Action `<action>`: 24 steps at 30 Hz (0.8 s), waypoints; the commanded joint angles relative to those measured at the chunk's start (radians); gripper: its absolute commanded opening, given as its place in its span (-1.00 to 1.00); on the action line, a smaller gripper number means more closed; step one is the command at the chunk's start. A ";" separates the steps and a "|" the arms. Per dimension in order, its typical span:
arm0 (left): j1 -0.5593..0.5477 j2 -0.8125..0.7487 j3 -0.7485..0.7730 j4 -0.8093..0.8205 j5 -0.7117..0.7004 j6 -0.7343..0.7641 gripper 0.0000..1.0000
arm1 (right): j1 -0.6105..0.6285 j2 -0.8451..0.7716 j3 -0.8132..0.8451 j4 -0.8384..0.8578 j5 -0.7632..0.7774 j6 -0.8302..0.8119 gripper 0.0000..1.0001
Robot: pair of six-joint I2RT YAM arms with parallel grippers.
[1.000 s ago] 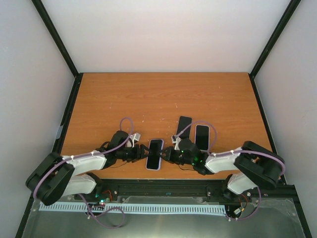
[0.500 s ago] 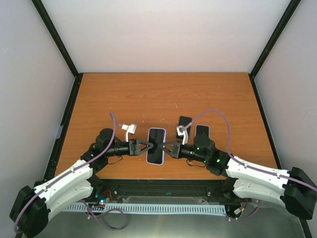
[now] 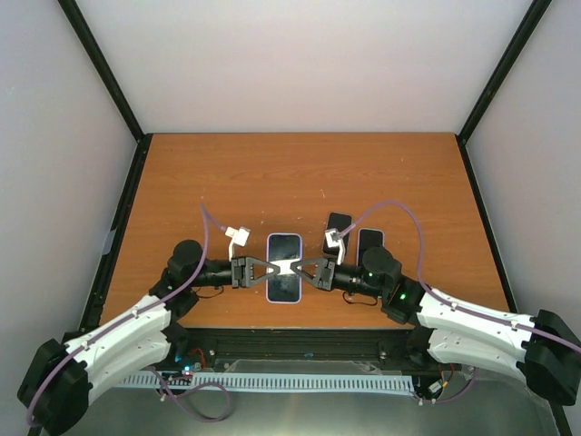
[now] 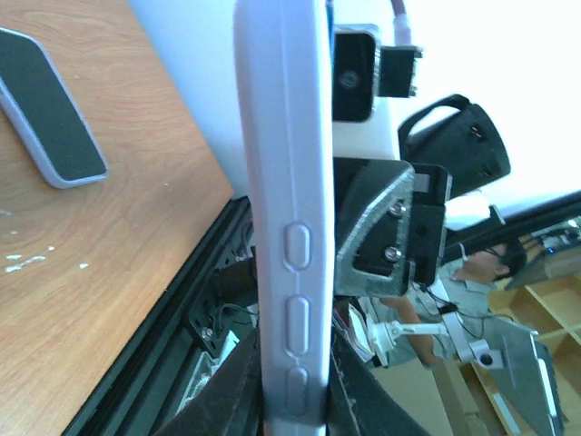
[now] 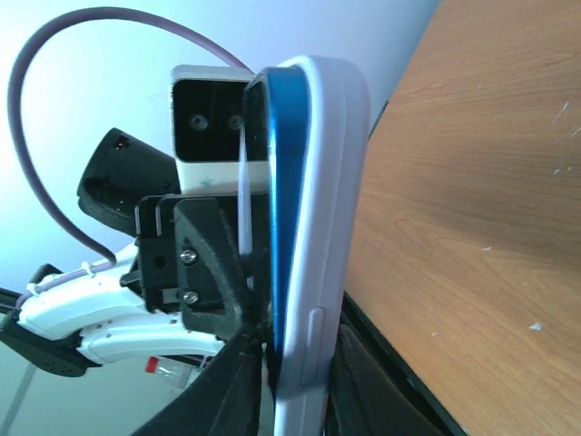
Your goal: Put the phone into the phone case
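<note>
The phone [image 3: 284, 248] sits screen-up in its pale lilac phone case [image 4: 286, 163], over the middle of the near part of the wooden worktop [image 3: 300, 173]. It is held between the two arms, which reach in from either side.

The left tool [image 3: 271, 269] meets the case's left long edge about halfway along. In the left wrist view its fingers [image 4: 238, 407] are pressed against both faces of the case, pinching it, with the side buttons facing the camera. Pale wall shows between the case and the wood there, so the case looks raised off the surface.

The right tool [image 3: 299, 269] grips the opposite long edge at the same height. In the right wrist view its fingers [image 5: 356, 381] close around the case and the blue rim of the phone only partly seated in it. The phone's edge stands out past the case lip.

Farther back and to the right, two other phones lie flat on the wood: a dark phone [image 3: 338, 224] and, just right of it, a second phone [image 3: 369, 242] partly covered by the right arm.
</note>
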 commanded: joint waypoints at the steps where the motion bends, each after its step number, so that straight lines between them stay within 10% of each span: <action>1: -0.001 0.027 -0.006 0.198 0.046 -0.073 -0.76 | 0.005 -0.038 -0.013 0.028 0.018 -0.007 -0.40; 6: -0.001 0.050 0.021 0.207 0.025 -0.069 -0.99 | 0.006 -0.055 -0.041 0.003 0.006 0.015 0.14; 12: -0.001 0.085 0.072 0.190 -0.005 -0.044 -0.97 | 0.007 -0.045 -0.106 0.097 -0.055 0.065 0.27; 24: -0.001 0.126 0.117 0.119 -0.076 0.041 -0.98 | 0.012 0.014 -0.163 0.247 -0.080 0.135 -0.45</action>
